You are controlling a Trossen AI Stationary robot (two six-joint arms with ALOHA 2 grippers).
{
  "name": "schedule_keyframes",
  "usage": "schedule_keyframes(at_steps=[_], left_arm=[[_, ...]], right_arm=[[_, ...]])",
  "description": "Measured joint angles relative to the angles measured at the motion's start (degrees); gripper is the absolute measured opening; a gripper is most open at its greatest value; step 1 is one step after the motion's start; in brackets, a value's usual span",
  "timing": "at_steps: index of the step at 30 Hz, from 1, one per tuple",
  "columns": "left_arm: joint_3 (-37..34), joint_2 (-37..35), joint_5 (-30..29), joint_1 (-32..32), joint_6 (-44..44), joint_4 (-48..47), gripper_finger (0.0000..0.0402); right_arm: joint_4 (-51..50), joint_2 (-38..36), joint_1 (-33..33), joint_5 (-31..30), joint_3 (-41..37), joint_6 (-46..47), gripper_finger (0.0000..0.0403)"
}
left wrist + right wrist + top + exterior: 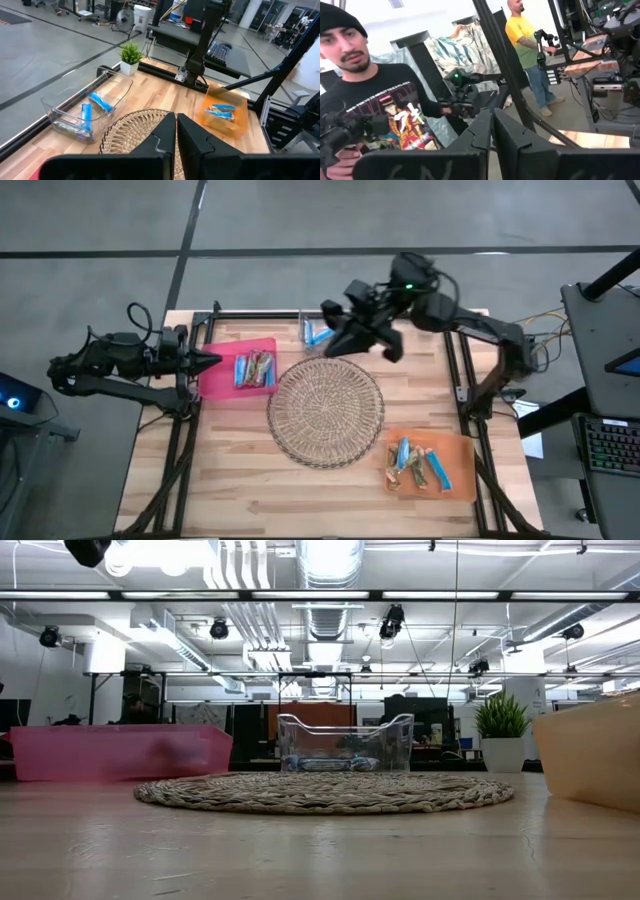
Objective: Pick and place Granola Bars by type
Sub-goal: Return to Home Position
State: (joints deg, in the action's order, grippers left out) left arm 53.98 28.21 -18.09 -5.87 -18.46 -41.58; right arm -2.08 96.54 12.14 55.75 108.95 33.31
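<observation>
from above, the wicker tray [325, 412] lies bare. the granola bars [255, 368] sit in the red bin [215, 380], the orange bin [460, 455] and the clear bin [305, 325]. the left gripper [212, 361] points at the red bin's wall and a careless swing could shove it. the right gripper [342, 338] hangs over the clear bin and a low retreat might clip it. the level view shows only a bit of an arm at the top left. in both wrist views the fingers are clenched on nothing. no writing is legible.

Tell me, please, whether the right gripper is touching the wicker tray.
Apart. The low view shows the whole wicker tray with no gripper on it; the right gripper points out into the room.
</observation>
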Motion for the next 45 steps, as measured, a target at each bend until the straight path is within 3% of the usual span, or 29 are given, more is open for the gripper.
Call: schedule_keyframes(at_steps=[9, 12, 19, 29, 37, 45], left_arm=[[0.0, 0.6, 0.0, 0.0, 0.0, 0.0, 0.0], [0.0, 0.8, 0.0, 0.0, 0.0, 0.0, 0.0], [0.0, 1.1, 0.0, 0.0, 0.0, 0.0, 0.0], [0.0, 1.3, -0.5, 0.0, 0.4, 0.0, 0.0], [-0.1, 2.1, -3.0, 0.0, 1.1, 1.7, 0.0], [-6.0, 2.0, -4.4, 0.0, 3.1, 10.5, 0.0]], right_arm=[[-3.6, -4.7, -1.2, -0.8, 0.0, 0.2, 0.0013], [-11.0, -5.7, -1.2, -6.5, 0.0, -1.5, 0.0013], [-32.2, -7.5, -2.6, -24.9, -0.2, -15.7, 0.0013], [-33.7, -10.7, -3.3, -30.0, -1.4, -20.0, 0.0013], [-30.7, -21.2, -5.4, -45.6, -15.7, -21.4, 0.0013], [-13.3, -35.6, -5.5, -45.9, -37.3, -18.8, 0.0013]])
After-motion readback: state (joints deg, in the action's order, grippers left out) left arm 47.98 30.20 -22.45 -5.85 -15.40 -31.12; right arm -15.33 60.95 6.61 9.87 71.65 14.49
